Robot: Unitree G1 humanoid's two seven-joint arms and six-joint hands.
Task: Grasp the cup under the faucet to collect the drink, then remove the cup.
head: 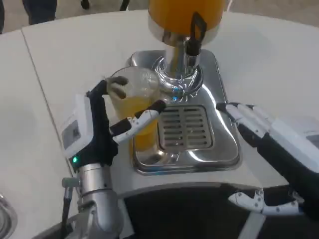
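Right hand (256, 124) hovers open above the worktop (50, 74), fingertips at the drip tray (219, 144) edge, holding nothing. Left hand (107, 127) grips the cup (135, 94) around its wall. Cup is clear thin plastic, half full, tilted, left of the faucet (192, 37): likely squashy, sloshy; hold mid-wall, gently.

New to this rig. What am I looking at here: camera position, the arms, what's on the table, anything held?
This is one picture from a camera on a humanoid robot's head or chest, looking down at a white table. The robot's own left arm shows on the picture's left, its right on the right. On the table stands a drink dispenser with an orange tank, a faucet with a black lever, and a shiny metal drip tray with a slotted grate. The left hand grips a clear plastic cup partly filled with orange drink, held to the left of the faucet. The right hand holds nothing, its fingers stretched toward the tray's right edge.
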